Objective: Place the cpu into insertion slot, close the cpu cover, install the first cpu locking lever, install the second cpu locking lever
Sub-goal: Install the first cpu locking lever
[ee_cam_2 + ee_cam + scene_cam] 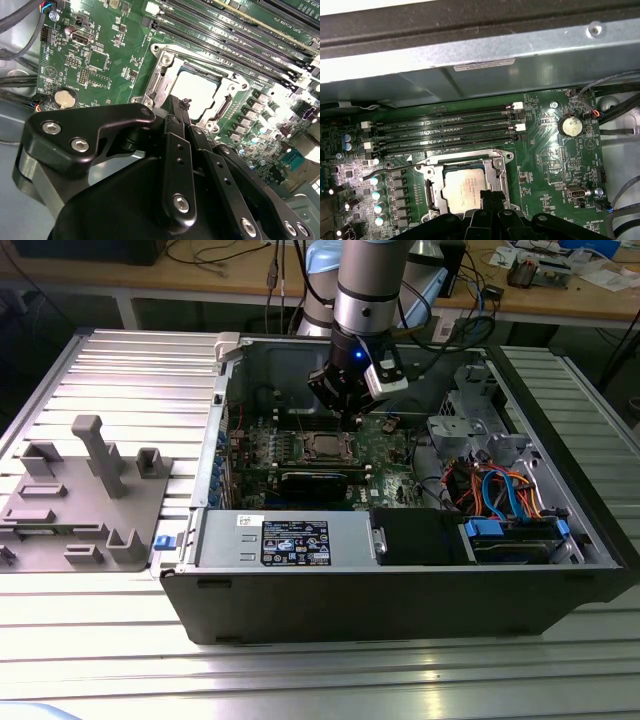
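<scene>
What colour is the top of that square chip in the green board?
Dull silver, almost pale grey. The cpu shows best in the second wrist view.

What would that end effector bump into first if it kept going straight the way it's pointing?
Probably the cpu, or the cpu cover rim framing it: the end effector aims at that edge, though depth is hard to judge.

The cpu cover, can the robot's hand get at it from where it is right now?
Probably yes. The hand hangs close over the cpu cover inside the open case, and nothing seems to lie between them.
</scene>
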Robot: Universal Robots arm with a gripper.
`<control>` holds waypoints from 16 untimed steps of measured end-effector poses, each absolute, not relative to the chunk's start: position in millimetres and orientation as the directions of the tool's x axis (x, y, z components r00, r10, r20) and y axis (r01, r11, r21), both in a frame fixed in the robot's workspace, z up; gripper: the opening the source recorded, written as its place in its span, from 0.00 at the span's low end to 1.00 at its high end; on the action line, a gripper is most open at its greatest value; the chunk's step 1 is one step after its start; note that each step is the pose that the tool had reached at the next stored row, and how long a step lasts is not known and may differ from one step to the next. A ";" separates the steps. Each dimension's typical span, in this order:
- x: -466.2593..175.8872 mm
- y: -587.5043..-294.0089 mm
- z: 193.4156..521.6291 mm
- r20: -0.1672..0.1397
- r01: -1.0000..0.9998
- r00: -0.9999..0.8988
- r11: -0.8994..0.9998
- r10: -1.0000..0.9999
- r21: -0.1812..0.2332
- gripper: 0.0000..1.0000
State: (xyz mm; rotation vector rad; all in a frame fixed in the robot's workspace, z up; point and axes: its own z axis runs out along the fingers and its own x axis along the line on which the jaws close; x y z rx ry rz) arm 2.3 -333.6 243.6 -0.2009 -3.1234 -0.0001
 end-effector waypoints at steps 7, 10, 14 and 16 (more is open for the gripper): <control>2.3 -333.6 243.6 0.012 0.123 -0.992 0.992 0.123 -0.001 0.11; 2.3 -333.6 243.6 0.012 0.121 -0.993 0.993 0.121 -0.001 0.11; 2.4 -333.6 243.6 0.012 0.119 -0.993 0.993 0.119 -0.001 0.11; 2.3 -333.6 243.6 0.012 0.118 -0.993 0.993 0.118 -0.001 0.11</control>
